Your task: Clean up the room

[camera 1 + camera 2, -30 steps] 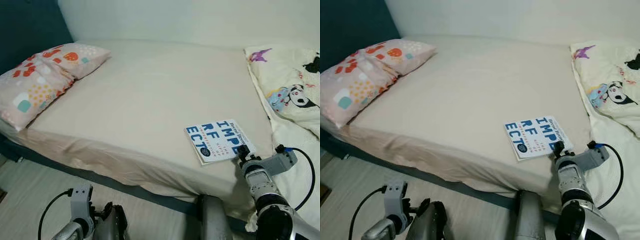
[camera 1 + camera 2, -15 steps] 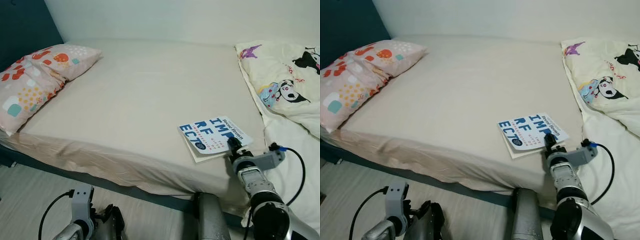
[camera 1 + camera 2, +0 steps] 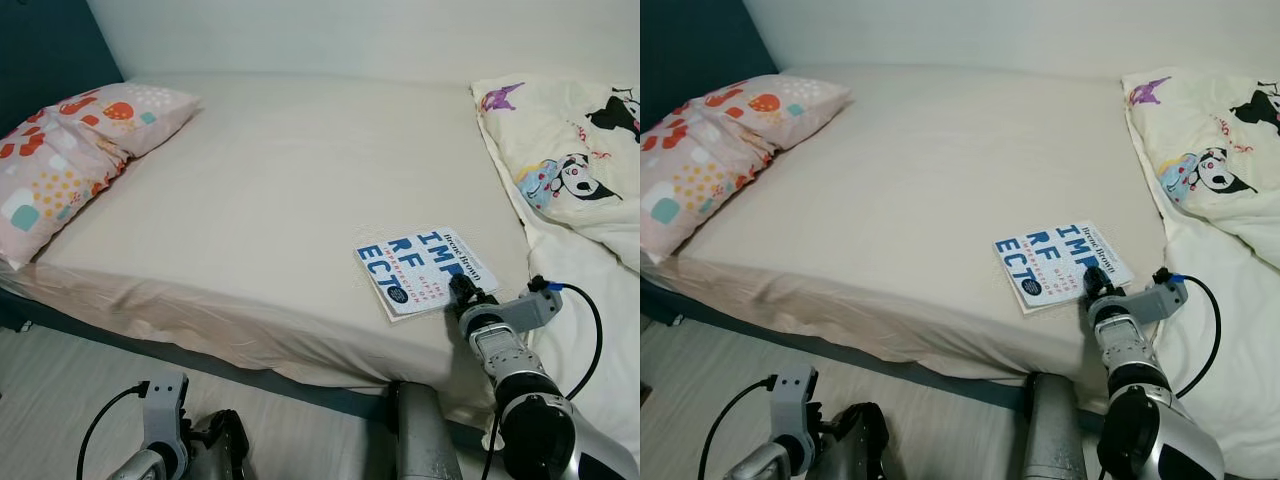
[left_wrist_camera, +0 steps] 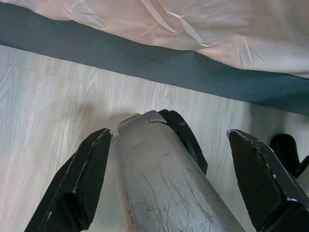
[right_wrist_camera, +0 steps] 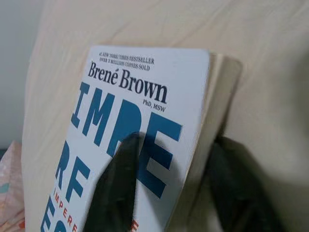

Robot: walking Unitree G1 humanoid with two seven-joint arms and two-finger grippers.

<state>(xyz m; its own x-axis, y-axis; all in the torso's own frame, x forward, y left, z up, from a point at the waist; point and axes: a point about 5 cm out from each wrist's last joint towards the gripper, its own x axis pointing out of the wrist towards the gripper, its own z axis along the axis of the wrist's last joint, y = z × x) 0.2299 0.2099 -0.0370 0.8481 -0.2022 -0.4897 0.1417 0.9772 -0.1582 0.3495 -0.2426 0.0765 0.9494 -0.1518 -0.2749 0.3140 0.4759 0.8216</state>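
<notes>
A white book point(image 3: 425, 272) with big blue letters lies flat near the front edge of the beige bed point(image 3: 280, 200). My right gripper point(image 3: 462, 292) is at the book's near right corner. In the right wrist view one black finger point(image 5: 118, 188) lies over the cover point(image 5: 130, 111) and the other finger point(image 5: 231, 193) sits past the page edge, so the gripper is open around that corner. My left gripper point(image 3: 225, 440) hangs low beside the bed over the floor. Its fingers point(image 4: 87, 174) are spread wide, open, with my silver leg point(image 4: 164, 188) seen between them.
A pink patterned pillow point(image 3: 70, 160) lies at the bed's left end by the teal headboard point(image 3: 50, 50). A cream quilt with cartoon prints point(image 3: 570, 160) is bunched at the right. A dark teal bed frame point(image 4: 193, 72) runs above the pale wooden floor point(image 4: 43, 106).
The camera has shifted a little. My right gripper has slid forward onto the book's near corner. The left arm stays hanging.
</notes>
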